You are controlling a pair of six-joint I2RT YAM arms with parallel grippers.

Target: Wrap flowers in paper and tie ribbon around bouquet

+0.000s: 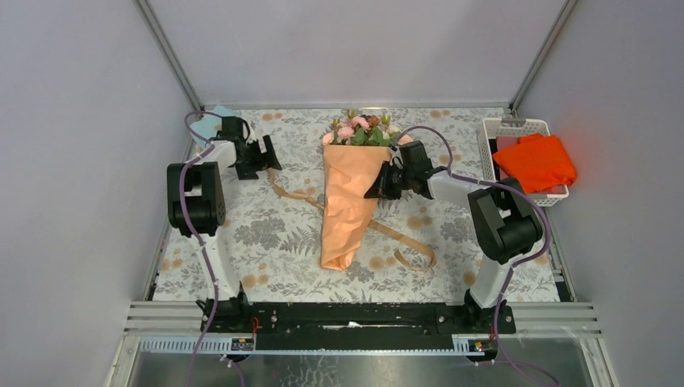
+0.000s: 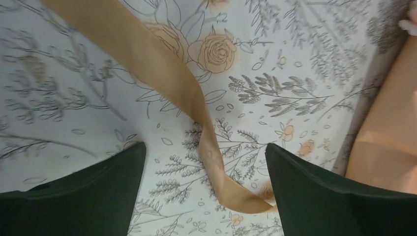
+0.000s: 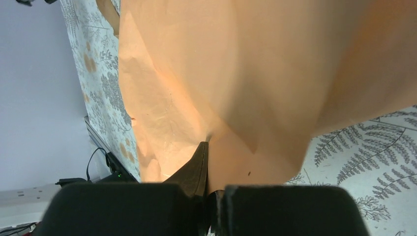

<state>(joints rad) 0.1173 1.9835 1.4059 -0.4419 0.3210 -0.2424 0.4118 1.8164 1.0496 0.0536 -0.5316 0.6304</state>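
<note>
Your right pincer (image 1: 377,187) is clamped together on the right edge of the paper (image 3: 196,98), about halfway along the bouquet (image 1: 348,193). Your left pincer (image 2: 202,155) stands wide apart just above the ribbon (image 2: 162,64), holding nothing. The bouquet lies flat mid-table (image 1: 266,234), its long axis running far to near, with the flowers (image 1: 360,129) at the far end and the narrow tail pointing toward the arm bases. Judge the paper light, thin and crinkly, so it may crease or unroll; hold it by the overlapped edge. The ribbon looks limp and probably slippery and seems to pass beneath the cone; take it flat, near a free end.
</note>
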